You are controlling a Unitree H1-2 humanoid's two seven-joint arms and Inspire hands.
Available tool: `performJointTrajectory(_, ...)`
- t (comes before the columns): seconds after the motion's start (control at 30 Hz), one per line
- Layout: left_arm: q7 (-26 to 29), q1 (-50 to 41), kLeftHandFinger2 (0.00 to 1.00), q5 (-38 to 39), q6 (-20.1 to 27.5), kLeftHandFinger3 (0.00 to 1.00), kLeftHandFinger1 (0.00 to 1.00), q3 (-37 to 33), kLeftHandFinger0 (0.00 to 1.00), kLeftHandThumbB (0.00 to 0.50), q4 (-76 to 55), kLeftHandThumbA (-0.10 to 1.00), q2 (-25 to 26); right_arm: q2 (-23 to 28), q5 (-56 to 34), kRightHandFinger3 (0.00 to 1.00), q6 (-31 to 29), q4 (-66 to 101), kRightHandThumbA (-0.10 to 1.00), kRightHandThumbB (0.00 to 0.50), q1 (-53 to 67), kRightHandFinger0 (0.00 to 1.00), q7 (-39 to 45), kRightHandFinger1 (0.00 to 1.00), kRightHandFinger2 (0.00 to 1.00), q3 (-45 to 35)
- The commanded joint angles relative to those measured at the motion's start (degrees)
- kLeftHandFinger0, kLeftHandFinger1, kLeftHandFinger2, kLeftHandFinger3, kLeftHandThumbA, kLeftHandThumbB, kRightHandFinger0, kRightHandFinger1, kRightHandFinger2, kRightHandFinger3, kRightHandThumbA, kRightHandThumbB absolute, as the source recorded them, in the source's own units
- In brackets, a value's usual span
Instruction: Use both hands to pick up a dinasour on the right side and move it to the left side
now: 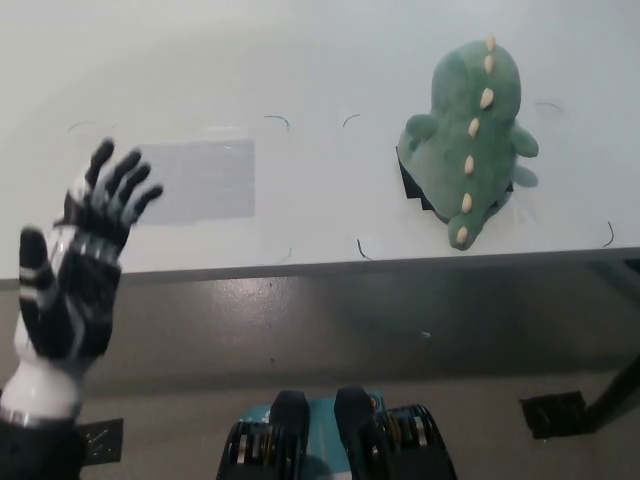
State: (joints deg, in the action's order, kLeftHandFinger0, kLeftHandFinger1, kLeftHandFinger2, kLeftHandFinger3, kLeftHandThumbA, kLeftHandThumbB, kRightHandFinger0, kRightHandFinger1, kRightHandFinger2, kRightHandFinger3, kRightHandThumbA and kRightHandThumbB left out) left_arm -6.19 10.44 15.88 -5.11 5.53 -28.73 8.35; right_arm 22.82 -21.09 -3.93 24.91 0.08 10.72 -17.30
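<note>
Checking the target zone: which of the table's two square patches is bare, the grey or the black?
The grey patch, beside the left hand; the dinosaur covers the black one.

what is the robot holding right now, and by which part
Nothing is held. The left hand is open, fingers spread, at the table's left edge. The green dinosaur sits untouched on the right side. The right hand is not in view.
</note>
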Motion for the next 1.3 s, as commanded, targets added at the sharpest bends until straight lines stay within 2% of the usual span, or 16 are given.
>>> performJointTrajectory(0.0, 0.26, 4.80, 1.00, 1.67, -3.24, 1.00, 1.00, 0.00, 1.00, 0.395, -0.85, 1.00, 1.22, 2.45, -1.77, 1.00, 3.41, 2.95, 1.00, 0.259, -3.40, 1.00, -1.24, 1.00, 1.00, -0.80)
performJointTrajectory(0.1, 0.00, 9.85, 1.00, -0.29, -4.66, 1.00, 1.00, -1.18, 1.00, 0.391, 0.55, 1.00, 1.47, 2.64, -0.75, 1.00, 5.67, 3.26, 1.00, 0.283, -6.29, 1.00, -2.30, 1.00, 1.00, -0.93)
performJointTrajectory(0.2, 0.02, 14.06, 1.00, -1.27, -5.25, 1.00, 1.00, -2.20, 1.00, 0.407, 2.67, 1.00, 0.96, 3.32, -1.60, 1.00, 7.11, 3.06, 1.00, 0.264, -8.36, 1.00, -2.05, 1.00, 1.00, -1.04)
performJointTrajectory(0.3, 0.54, 17.65, 1.00, -2.46, -5.40, 1.00, 1.00, -2.96, 1.00, 0.373, 4.71, 1.00, 0.42, 4.03, -0.83, 1.00, 8.50, 2.05, 1.00, 0.267, -10.95, 1.00, -2.16, 1.00, 1.00, -1.01)
performJointTrajectory(0.37, 0.59, 19.45, 1.00, -3.78, -5.23, 1.00, 1.00, -3.52, 1.00, 0.326, 6.43, 1.00, 0.41, 4.49, -0.54, 1.00, 8.65, 0.88, 1.00, 0.275, -12.11, 1.00, -1.99, 1.00, 1.00, -1.12)
performJointTrajectory(0.47, 1.30, 24.72, 1.00, -6.38, -5.21, 1.00, 1.00, -4.29, 1.00, 0.322, 11.41, 1.00, 0.25, 6.26, 0.55, 1.00, 8.61, -2.15, 1.00, 0.224, -15.82, 1.00, -1.88, 1.00, 1.00, -1.77)
performJointTrajectory(0.5, 1.32, 25.58, 1.00, -6.59, -5.33, 1.00, 1.00, -4.42, 1.00, 0.315, 12.31, 1.00, 0.23, 6.34, 0.53, 1.00, 8.86, -2.48, 1.00, 0.226, -16.52, 1.00, -2.18, 1.00, 1.00, -1.96)
performJointTrajectory(0.63, 1.77, 29.45, 1.00, -7.42, -6.48, 1.00, 1.00, -4.70, 1.00, 0.355, 15.44, 1.00, -0.31, 7.99, 1.27, 1.00, 9.56, -4.45, 1.00, 0.244, -19.85, 1.00, -1.80, 1.00, 1.00, -1.51)
performJointTrajectory(0.77, 1.07, 35.18, 1.00, -7.73, -4.39, 1.00, 1.00, -4.66, 1.00, 0.367, 23.61, 1.00, -0.54, 7.82, 2.14, 1.00, 11.13, -7.70, 1.00, 0.241, -26.14, 1.00, -1.68, 1.00, 1.00, 0.72)
performJointTrajectory(0.87, 1.11, 37.54, 1.00, -8.17, -3.16, 1.00, 1.00, -4.84, 1.00, 0.381, 27.71, 1.00, -1.45, 7.01, 2.91, 1.00, 11.12, -10.46, 1.00, 0.205, -28.50, 1.00, -1.68, 1.00, 1.00, 1.50)
performJointTrajectory(0.93, 0.35, 39.19, 1.00, -9.50, -0.09, 1.00, 1.00, -5.76, 1.00, 0.366, 31.95, 1.00, -1.34, 6.32, 3.98, 1.00, 10.36, -13.33, 1.00, 0.167, -30.05, 1.00, -1.66, 1.00, 1.00, 2.44)
performJointTrajectory(0.97, 0.77, 40.86, 1.00, -10.50, 1.29, 1.00, 1.00, -6.25, 1.00, 0.352, 35.38, 1.00, -1.79, 5.84, 4.97, 1.00, 9.27, -16.49, 1.00, 0.130, -31.23, 1.00, -1.59, 1.00, 1.00, 3.23)
performJointTrajectory(1.03, 0.90, 41.65, 1.00, -11.41, 1.84, 1.00, 1.00, -6.86, 1.00, 0.325, 37.73, 1.00, -2.35, 5.58, 5.88, 1.00, 8.61, -18.55, 1.00, 0.146, -31.62, 1.00, -1.64, 1.00, 1.00, 3.79)
performJointTrajectory(1.13, 0.73, 42.21, 1.00, -11.75, 1.96, 1.00, 1.00, -7.42, 1.00, 0.325, 40.11, 1.00, -3.28, 5.03, 6.63, 1.00, 8.03, -21.57, 1.00, 0.131, -32.09, 1.00, -2.03, 1.00, 1.00, 4.11)
performJointTrajectory(1.17, 0.90, 43.01, 1.00, -12.31, 2.41, 1.00, 1.00, -7.86, 1.00, 0.349, 42.51, 1.00, -4.02, 4.84, 7.02, 1.00, 7.51, -24.94, 1.00, 0.151, -33.10, 1.00, -1.80, 1.00, 1.00, 4.55)
performJointTrajectory(1.27, 1.22, 43.71, 1.00, -12.82, 3.50, 1.00, 1.00, -8.09, 1.00, 0.362, 45.57, 1.00, -5.14, 4.76, 7.42, 1.00, 5.88, -28.46, 1.00, 0.132, -33.98, 1.00, -1.37, 1.00, 1.00, 4.93)
